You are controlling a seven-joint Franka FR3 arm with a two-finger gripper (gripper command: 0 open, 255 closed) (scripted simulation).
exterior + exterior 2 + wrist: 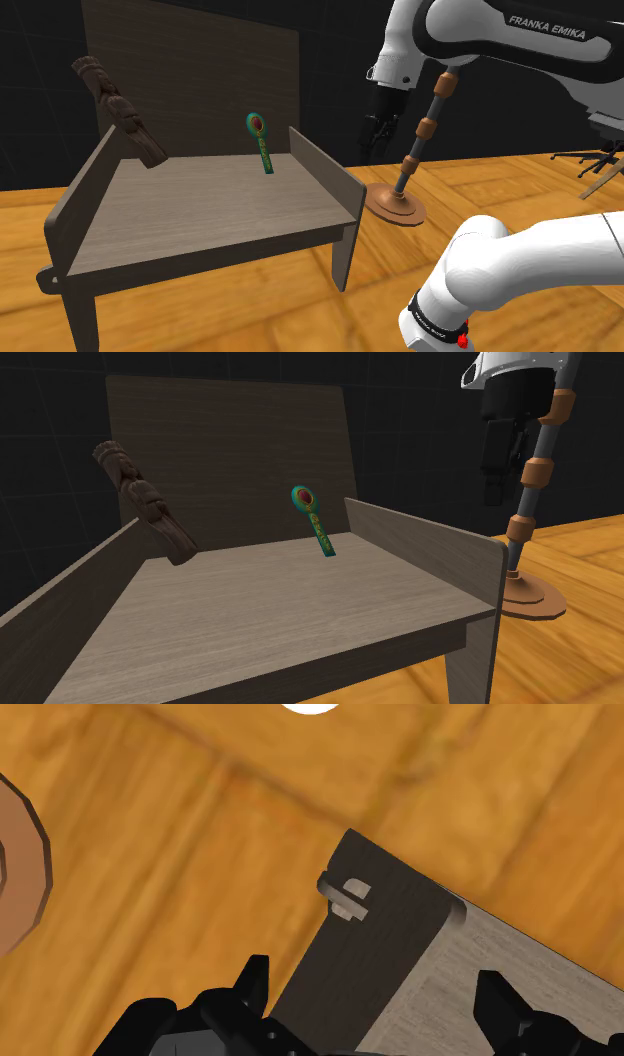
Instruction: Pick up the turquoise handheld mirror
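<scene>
Hovering out beyond the table (200,215), your gripper (378,130) hung over the wooden floor (500,190), past the side wall (325,165) on the shoulder view's right, just beside a beaded pole on a round wooden base (395,205). In the wrist view its black fingers (255,989) stood well apart with nothing clasped. Under them you had the top of that side wall and bare floor, so you were empty-handed.

Now, the mirror (261,142): it stood almost upright at the table's back edge, handle end on the tabletop, round head tipped against the tall back panel (190,70). It sat nearer the side wall by your gripper than the far wall, where a dark carved figure (120,110) leaned well apart from it.

You were looking at a small piece: green rim, dark red centre, slim green handle. I'd have judged it light and stiff, no strain for the arm, but the head's face could be fragile and slick. The handle looked the place to take hold, just below the head, jaws squeezing across its narrow width. Propped as it was, a nudge from one finger would likely have slid it flat, and the panel behind left little room, so a slow approach from above and in front seemed your best bet.
</scene>
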